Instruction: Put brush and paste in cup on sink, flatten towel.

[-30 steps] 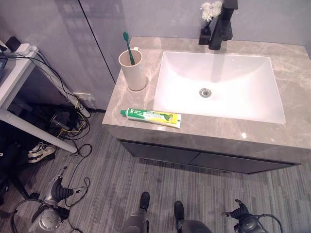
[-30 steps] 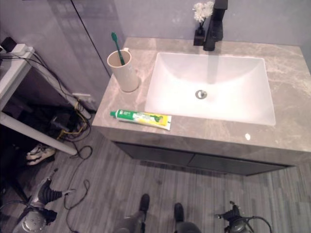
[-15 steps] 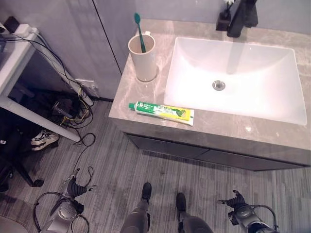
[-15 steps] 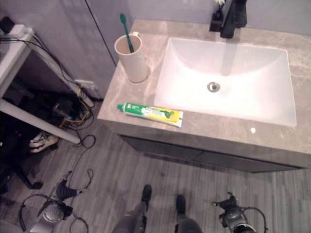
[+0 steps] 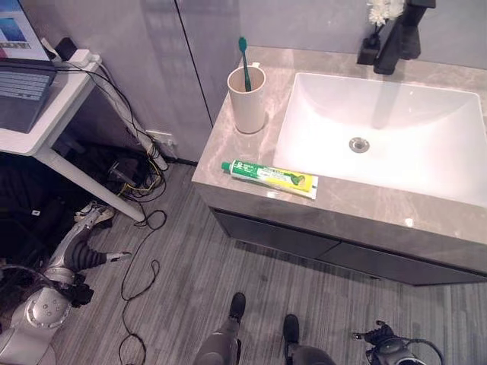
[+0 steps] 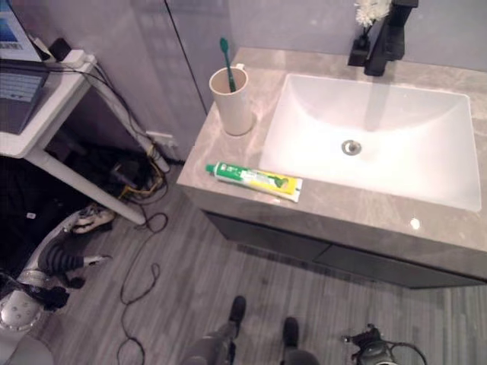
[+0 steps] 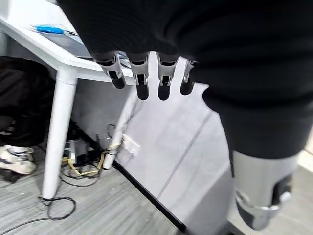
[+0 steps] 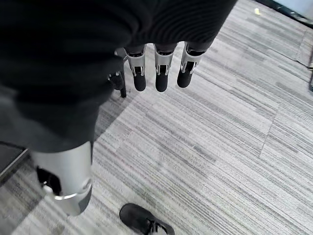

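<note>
A beige cup point(image 5: 247, 99) stands on the grey marble counter point(image 5: 228, 163), left of the white sink basin point(image 5: 384, 137). A green toothbrush point(image 5: 243, 59) stands upright in the cup. A green and yellow toothpaste tube point(image 5: 270, 177) lies flat near the counter's front edge, in front of the cup. My left hand point(image 5: 81, 258) is raised to about counter height at the far left, fingers point(image 7: 141, 79) relaxed and holding nothing. My right hand point(image 5: 379, 337) hangs by the floor at the lower right, fingers point(image 8: 157, 74) straight and holding nothing.
A black faucet point(image 5: 397, 36) and a white flower point(image 5: 378, 11) stand behind the basin. At the left is a white desk point(image 5: 65, 95) with a laptop point(image 5: 21, 80). Cables point(image 5: 131, 179) and a shoe point(image 5: 92, 214) lie under it. Grey striped floor lies before the cabinet.
The camera has swung, so the counter sits further right and the desk with the laptop has come into view. My left hand has risen. The counter's objects have not moved.
</note>
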{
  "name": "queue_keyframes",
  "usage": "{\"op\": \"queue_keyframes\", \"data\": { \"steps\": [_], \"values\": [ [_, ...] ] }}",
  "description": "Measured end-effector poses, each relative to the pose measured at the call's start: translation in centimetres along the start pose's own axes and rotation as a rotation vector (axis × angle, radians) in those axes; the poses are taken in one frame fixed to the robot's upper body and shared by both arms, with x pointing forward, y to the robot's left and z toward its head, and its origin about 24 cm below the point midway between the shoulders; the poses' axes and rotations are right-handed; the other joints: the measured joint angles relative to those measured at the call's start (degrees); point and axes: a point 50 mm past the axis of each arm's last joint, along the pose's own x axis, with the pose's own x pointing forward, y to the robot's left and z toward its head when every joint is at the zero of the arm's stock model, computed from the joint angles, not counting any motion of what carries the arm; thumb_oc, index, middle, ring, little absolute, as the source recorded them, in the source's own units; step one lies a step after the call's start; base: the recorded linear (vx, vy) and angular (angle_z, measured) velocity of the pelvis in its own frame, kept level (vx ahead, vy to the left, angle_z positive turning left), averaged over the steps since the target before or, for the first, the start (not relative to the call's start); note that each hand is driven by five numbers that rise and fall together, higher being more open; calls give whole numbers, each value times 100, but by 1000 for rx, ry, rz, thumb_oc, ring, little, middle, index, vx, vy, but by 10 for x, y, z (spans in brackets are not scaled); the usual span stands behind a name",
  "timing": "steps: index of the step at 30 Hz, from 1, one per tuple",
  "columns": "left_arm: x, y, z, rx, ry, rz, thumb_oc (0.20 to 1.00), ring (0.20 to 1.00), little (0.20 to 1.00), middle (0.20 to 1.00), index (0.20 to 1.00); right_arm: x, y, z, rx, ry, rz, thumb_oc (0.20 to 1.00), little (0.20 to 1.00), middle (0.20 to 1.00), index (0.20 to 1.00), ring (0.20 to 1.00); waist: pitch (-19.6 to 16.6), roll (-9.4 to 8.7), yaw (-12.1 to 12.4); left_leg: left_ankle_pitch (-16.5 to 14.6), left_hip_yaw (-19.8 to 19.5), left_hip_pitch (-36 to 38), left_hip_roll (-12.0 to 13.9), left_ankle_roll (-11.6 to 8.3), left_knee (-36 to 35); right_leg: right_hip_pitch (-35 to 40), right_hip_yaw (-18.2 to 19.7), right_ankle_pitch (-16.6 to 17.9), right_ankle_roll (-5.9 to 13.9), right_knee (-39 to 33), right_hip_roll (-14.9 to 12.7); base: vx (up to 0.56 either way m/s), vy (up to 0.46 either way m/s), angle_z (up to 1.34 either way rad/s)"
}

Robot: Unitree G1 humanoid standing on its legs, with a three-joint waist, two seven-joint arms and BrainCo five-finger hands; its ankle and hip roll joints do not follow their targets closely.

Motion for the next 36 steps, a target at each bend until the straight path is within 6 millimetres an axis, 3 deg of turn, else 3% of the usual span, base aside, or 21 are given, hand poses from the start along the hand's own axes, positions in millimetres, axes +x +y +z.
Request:
{"op": "queue_keyframes", "data": {
  "steps": [6,12,15,17,21,30,36],
  "values": [
    [9,14,17,23,-85,22,1000,1000,1000,1000,1000,0,2,5,-9,-20,7,1000,1000,1000,1000,1000,-118,140,-77,-3,34,46,9,4,-1,31,18,0,-3,1,1,-7,6,-2],
    [13,30,29,97,-146,14,1000,1000,1000,1000,1000,-2,11,10,-5,-44,36,1000,1000,1000,1000,1000,-124,115,-183,-26,299,91,52,36,22,-48,288,31,1,1,3,-21,19,-25],
    [17,34,46,60,-219,26,1000,1000,1000,1000,1000,-4,17,4,-7,-29,60,1000,1000,1000,1000,1000,-108,56,-240,-46,548,81,84,70,23,-168,523,69,46,1,0,-40,14,-38],
    [17,41,69,36,-322,0,1000,1000,1000,1000,1000,-5,21,-8,-12,5,74,1000,1000,1000,1000,1000,-47,-66,-396,-48,709,15,114,74,22,-318,691,126,56,1,10,-8,5,-38],
    [19,54,97,59,-442,19,1000,1000,1000,1000,1000,-8,26,-31,-26,76,102,1000,1000,1000,1000,1000,-22,-146,-461,-56,760,18,125,85,21,-321,734,143,36,1,18,14,23,-11],
    [19,59,109,98,-494,-3,1000,1000,1000,1000,1000,-9,29,-30,-25,71,114,1000,1000,1000,1000,1000,-14,-162,-557,-84,879,125,156,99,20,-273,848,141,56,-1,34,-7,18,-7],
    [20,51,111,122,-510,-46,1000,1000,1000,1000,1000,-9,34,-15,-18,21,123,1000,1000,1000,1000,1000,41,-213,-556,-91,1010,105,163,108,20,-355,988,186,78,0,33,-30,9,-11]
  ]
}}
